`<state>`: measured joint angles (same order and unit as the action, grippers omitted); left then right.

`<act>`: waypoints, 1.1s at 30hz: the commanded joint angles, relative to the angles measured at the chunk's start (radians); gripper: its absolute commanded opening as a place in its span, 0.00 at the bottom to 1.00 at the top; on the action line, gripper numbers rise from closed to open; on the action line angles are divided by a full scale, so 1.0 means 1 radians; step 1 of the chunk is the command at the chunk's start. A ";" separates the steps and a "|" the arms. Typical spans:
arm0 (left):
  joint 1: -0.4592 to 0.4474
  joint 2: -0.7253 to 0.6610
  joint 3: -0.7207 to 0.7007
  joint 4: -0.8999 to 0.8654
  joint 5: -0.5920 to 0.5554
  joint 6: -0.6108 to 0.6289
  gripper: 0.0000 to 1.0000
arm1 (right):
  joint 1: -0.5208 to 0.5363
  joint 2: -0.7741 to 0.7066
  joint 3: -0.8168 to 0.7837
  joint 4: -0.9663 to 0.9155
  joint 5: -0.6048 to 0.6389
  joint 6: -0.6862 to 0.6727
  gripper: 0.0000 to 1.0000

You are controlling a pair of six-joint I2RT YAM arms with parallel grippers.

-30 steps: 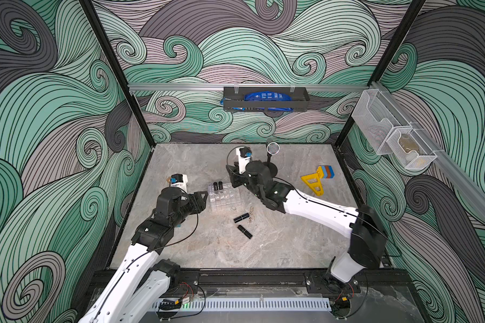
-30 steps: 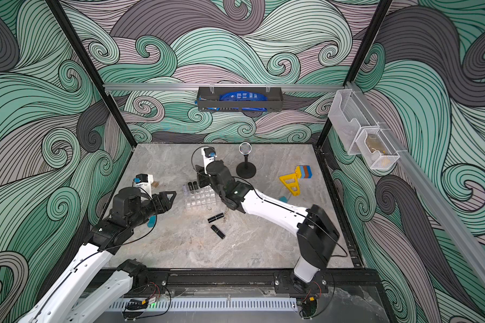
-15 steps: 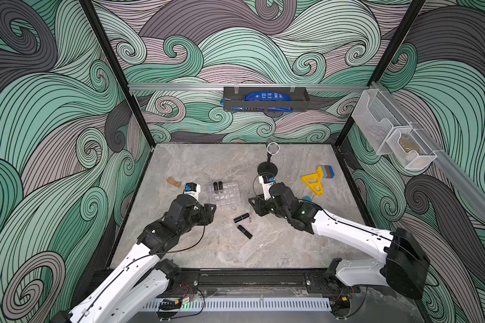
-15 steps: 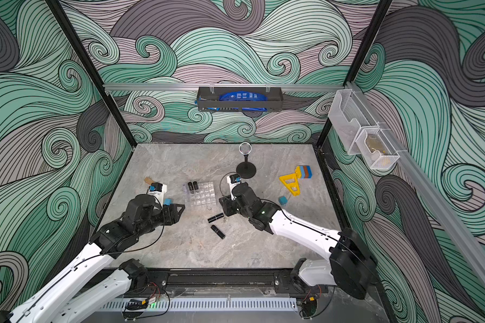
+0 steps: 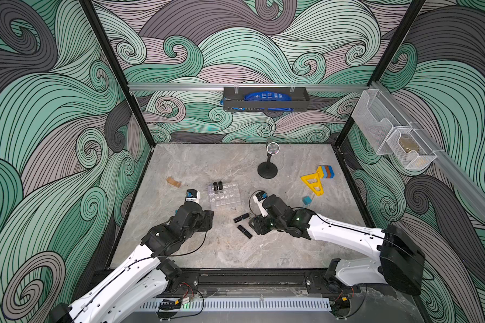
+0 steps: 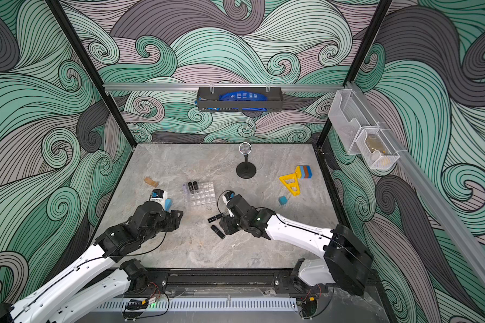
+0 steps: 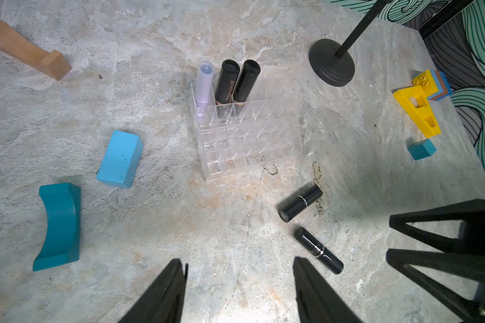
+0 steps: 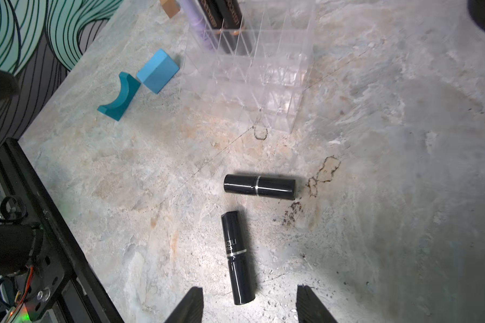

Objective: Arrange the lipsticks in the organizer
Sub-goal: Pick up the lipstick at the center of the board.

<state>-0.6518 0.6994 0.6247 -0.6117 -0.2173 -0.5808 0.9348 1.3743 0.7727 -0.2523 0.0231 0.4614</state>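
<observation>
Right end effector point(image 8: 248, 290) spread, empty, poised over end of nearer lying lipstick point(image 8: 237, 257); left end effector point(image 7: 237, 261) spread, idle. Other loose lipstick point(image 8: 259, 187) alongside on counter point(image 8: 389, 125); upright pair point(image 7: 227, 81) already in organizer point(image 7: 247, 139). Best: descend centred over barrel, close gently, prevent rolling.

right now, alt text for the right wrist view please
A black lipstick lies on the marble table, its end between the tips of the open right end effector; a second lipstick lies crosswise beyond it. Behind stands the clear organizer holding two more black tubes and a lavender tube.
</observation>
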 commanded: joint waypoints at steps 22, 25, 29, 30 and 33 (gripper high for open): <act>-0.035 0.005 -0.068 0.025 0.075 -0.109 0.63 | 0.174 0.418 0.245 -0.088 0.229 -0.064 0.51; -0.036 -0.005 -0.075 0.020 0.075 -0.117 0.63 | 0.184 0.470 0.284 -0.101 0.243 -0.066 0.40; -0.035 -0.021 -0.076 -0.006 0.078 -0.124 0.62 | 0.214 0.453 0.298 -0.105 0.255 -0.070 0.25; -0.036 -0.028 -0.078 -0.012 0.084 -0.126 0.62 | 0.223 0.432 0.300 -0.104 0.251 -0.072 0.23; -0.037 -0.046 -0.085 -0.030 0.116 -0.130 0.61 | 0.222 0.320 0.280 -0.084 0.234 -0.049 0.19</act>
<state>-0.6838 0.6743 0.5480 -0.6083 -0.1356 -0.6968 1.1515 1.8118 1.0527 -0.3408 0.2554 0.4000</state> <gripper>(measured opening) 0.616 0.237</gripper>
